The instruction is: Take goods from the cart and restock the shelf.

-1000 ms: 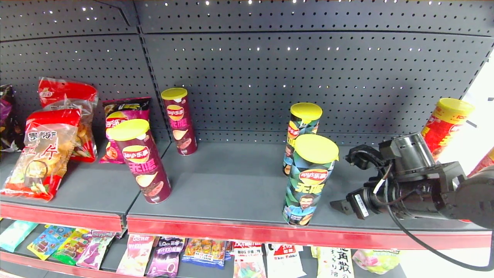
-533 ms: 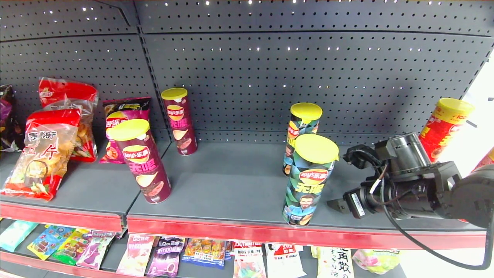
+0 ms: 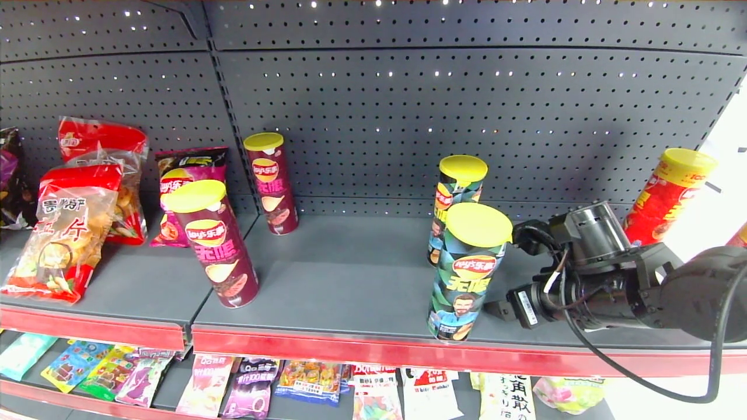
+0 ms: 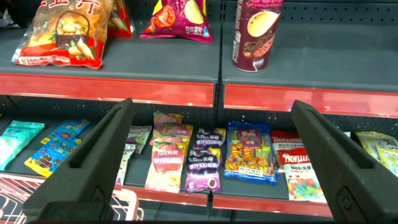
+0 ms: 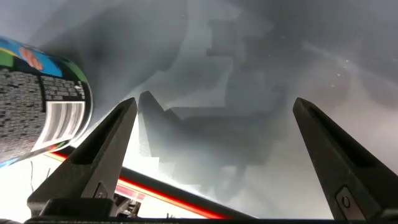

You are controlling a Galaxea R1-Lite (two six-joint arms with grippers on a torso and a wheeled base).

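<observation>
Right gripper: fingers are spreading wide with nothing between them. The green can is standing upright on the shelf, just outside the finger on the robot's left and close to the shelf's red front lip. A second green can is standing behind it, farther beyond the fingertips.

Judgement: the can appears to be placed, but the step in hand is probably bringing the open fingers toward it. This calls for moving them on toward the can. Any knock against the can is risking a topple over the lip.

Left gripper: fingers are likewise spreading wide and carrying nothing. They are pointing at the packets on the lower shelf, with a maroon can above and ahead of them.

Views: the head view is supplying the can's upright stance and its nearness to the lip. The right wrist view is supplying the empty gap between the fingers and the can's barcode side. Whether the near finger is touching the can is not clear.
</observation>
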